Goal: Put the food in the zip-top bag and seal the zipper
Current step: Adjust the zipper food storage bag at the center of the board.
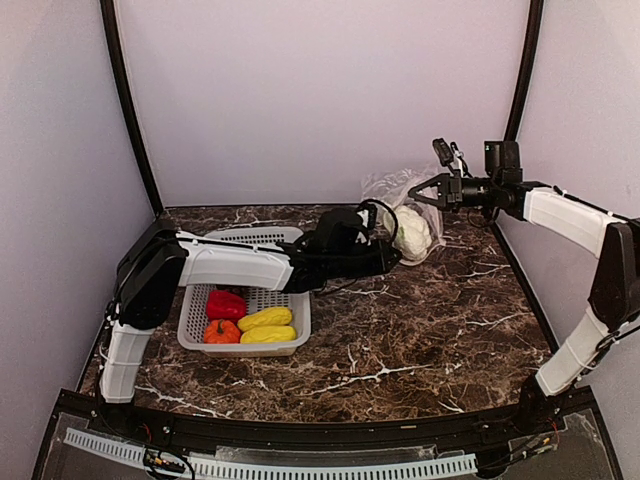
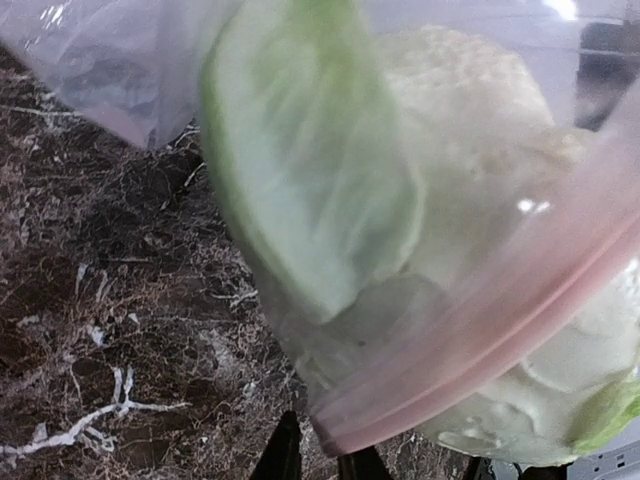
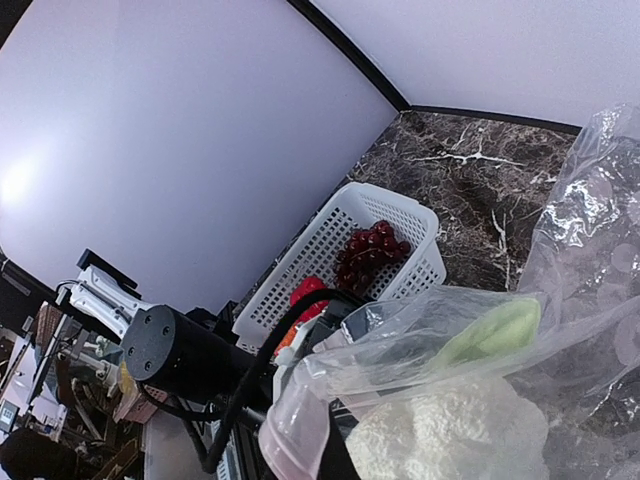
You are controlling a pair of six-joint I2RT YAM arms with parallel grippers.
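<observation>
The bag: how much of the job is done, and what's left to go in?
Done: the cauliflower and a green piece look inside the bag. In hand: the right gripper pinches the bag's edge, and the left gripper is at its mouth. Left: pepper, orange fruit, two yellow pieces and grapes lie in the basket; the zipper looks open.

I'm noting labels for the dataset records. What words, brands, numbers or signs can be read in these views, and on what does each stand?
No text can be read in any view.
zip-top bag: faint pale dots only, no print.
white basket: no label visible.
background clutter at the lower left of the right wrist view: too blurred to tell whether it carries any text.
</observation>
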